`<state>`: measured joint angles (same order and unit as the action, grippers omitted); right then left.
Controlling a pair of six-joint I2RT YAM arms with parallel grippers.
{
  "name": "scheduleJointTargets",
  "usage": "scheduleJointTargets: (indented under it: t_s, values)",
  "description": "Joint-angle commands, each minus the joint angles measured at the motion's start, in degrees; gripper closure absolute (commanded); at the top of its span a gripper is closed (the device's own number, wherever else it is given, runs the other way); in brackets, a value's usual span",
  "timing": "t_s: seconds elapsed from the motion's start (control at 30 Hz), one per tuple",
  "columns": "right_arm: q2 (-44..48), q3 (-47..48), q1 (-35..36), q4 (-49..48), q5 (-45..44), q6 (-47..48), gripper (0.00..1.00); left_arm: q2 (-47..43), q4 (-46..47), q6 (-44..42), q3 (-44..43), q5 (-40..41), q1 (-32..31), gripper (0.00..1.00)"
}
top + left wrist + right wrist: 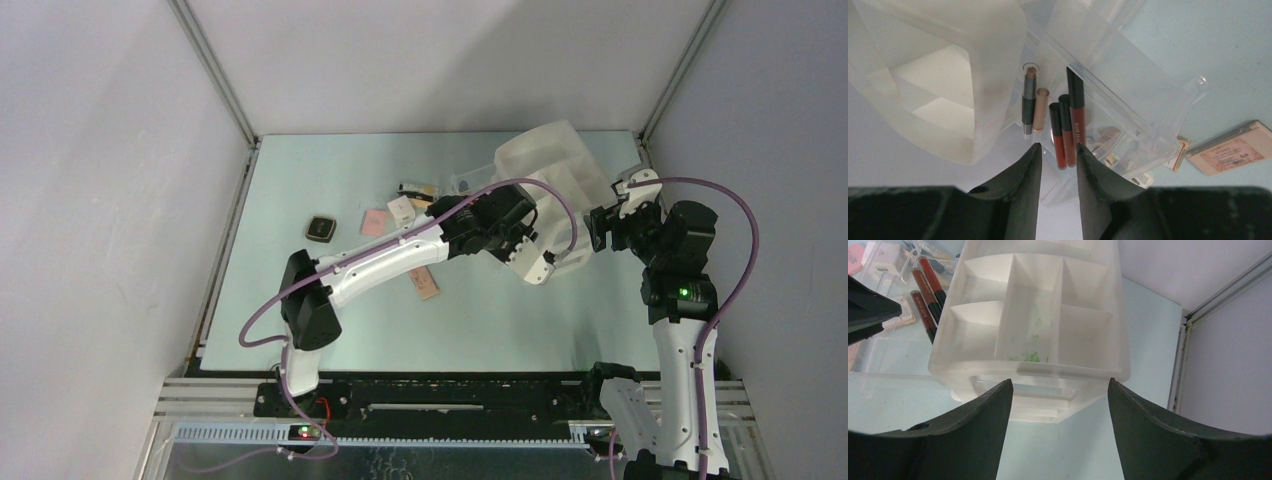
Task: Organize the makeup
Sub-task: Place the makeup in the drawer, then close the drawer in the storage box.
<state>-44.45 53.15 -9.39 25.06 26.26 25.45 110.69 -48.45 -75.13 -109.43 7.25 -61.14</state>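
Note:
My left gripper (pixel 1058 149) is open and empty, hovering well above a clear drawer (pixel 1128 100) pulled out of the white organizer (pixel 550 165). Three red tubes (pixel 1068 127) and two other tubes (pixel 1032 100) lie in that drawer. In the top view my left gripper (pixel 538 258) is at the organizer's near left side. My right gripper (pixel 1058 385) is wide open and empty, close in front of the organizer (pixel 1038 315); it is at the organizer's right in the top view (pixel 600 228). A beige palette (pixel 1230 152) lies on the table beside the drawer.
On the table left of the organizer lie a black square compact (pixel 320 228), a pink palette (pixel 375 222), a small white box (pixel 400 208) and a beige palette (pixel 426 283). Grey walls and metal rails (pixel 1183 360) close in the table's sides.

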Motion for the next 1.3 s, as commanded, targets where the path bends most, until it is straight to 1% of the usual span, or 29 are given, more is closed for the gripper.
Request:
scheduleJointTargets:
  t_s: [0.0,0.23,0.3,0.33,0.4,0.5,0.67,0.77,0.83,0.87,0.97,1.07,1.17,1.27]
  values:
    - [0.7,-0.3,-0.4,-1.0,0.6,0.4,0.21,-2.0,1.2,1.7,0.0,-1.2,0.2,0.6]
    - [0.9,-0.3,-0.4,-1.0,0.8,0.2,0.21,-5.3,1.5,4.8,-0.1,-0.9,0.2,0.47]
    - [0.9,-0.3,-0.4,-1.1,0.8,0.1,0.21,-6.7,1.9,6.9,0.0,-1.2,0.4,0.42]
    - [1.0,-0.3,-0.4,-1.1,0.9,0.1,0.21,-7.4,2.0,8.0,0.0,-1.5,0.5,0.38]
    - [1.0,-0.3,-0.5,-1.2,0.9,0.0,0.21,-9.1,2.5,10.7,0.4,-2.1,0.7,0.33]
    - [1.1,-0.3,-0.5,-1.3,0.8,-0.3,0.21,-12.2,3.4,14.8,2.8,-4.0,1.4,0.31]
    - [1.8,-0.3,-0.7,-1.9,0.5,-1.1,0.21,-18.6,8.7,26.1,11.0,-5.9,3.1,0.23]
    - [2.1,-0.3,-0.8,-2.4,0.4,-2.2,0.21,-22.7,15.1,35.6,18.1,-6.6,5.2,0.14]
    - [2.4,-0.3,-0.9,-3.2,0.1,-3.6,0.21,-24.6,18.7,41.9,22.1,-6.8,6.7,0.1]
    - [2.6,-0.3,-1.0,-3.7,-0.1,-4.6,0.21,-25.5,20.0,45.8,23.5,-6.8,7.6,0.09]
    - [3.0,-0.3,-1.5,-5.4,-1.4,-8.2,0.21,-27.1,23.3,54.3,27.2,-10.6,10.7,0.08]
    - [2.7,-0.3,-1.6,-7.3,-5.3,-10.3,0.21,-27.5,25.7,61.9,29.6,-14.6,14.6,0.07]
    - [1.3,0.1,-1.6,-7.6,-8.5,-11.3,0.22,-27.3,27.9,66.6,32.0,-18.5,18.4,0.08]
    - [-1.5,2.3,-1.7,-5.9,-9.7,-12.1,0.23,-26.9,30.0,68.1,34.4,-20.9,20.1,0.11]
